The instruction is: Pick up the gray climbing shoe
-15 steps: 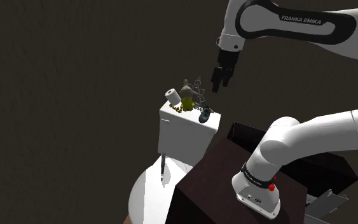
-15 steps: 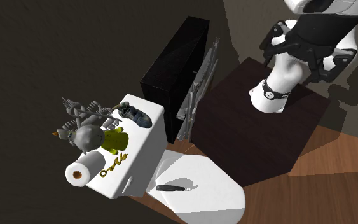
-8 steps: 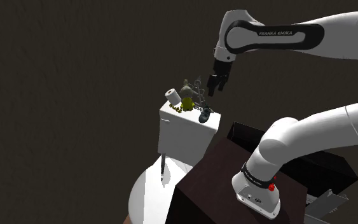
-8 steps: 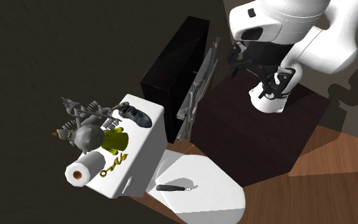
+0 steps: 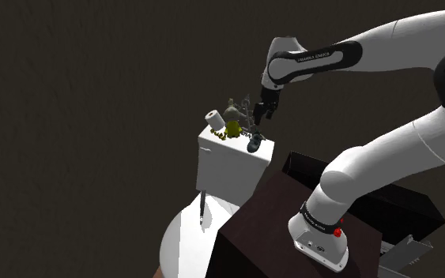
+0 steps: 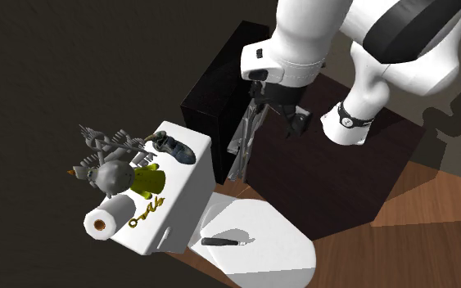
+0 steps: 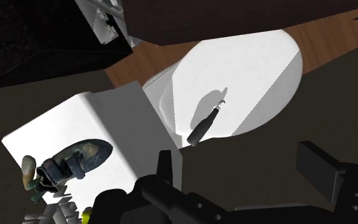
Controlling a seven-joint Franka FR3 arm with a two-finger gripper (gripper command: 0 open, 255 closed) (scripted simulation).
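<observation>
- Shoulder view: I have the hand (image 5: 262,113) hanging in the air above the white toilet's tank lid (image 5: 227,152). The shoe (image 5: 254,143), dark grey, lies on that lid at the corner nearest the stand. From the hand it sits at about 6 o'clock, a shade toward 7, and apart from it. The shoe is too small here for me to read its long axis.
- Second exterior view: the hand (image 6: 282,110) appears at about 2 o'clock from the tank lid (image 6: 179,190), over the dark stand side. That puts the shoe (image 6: 174,147) near 8 o'clock from the hand, well apart. Its long axis runs from 10 to 4 o'clock along the lid's edge. A grey bird figure (image 6: 110,173) is near the shoe and a yellow figure (image 6: 146,180) sits further along the lid.
- Wrist view: the hand (image 7: 241,170) is released, its two black fingers (image 7: 165,167) standing wide apart with nothing between them. The shoe (image 7: 75,159) rests on the tank lid (image 7: 117,118), outside the gap and beyond the finger on that side, roughly 9 o'clock from the hand.
- The shoe's length looks close to parallel with the line joining the fingers. I judge I must slide the hand across over the shoe and probably turn the wrist to close across its width.
</observation>
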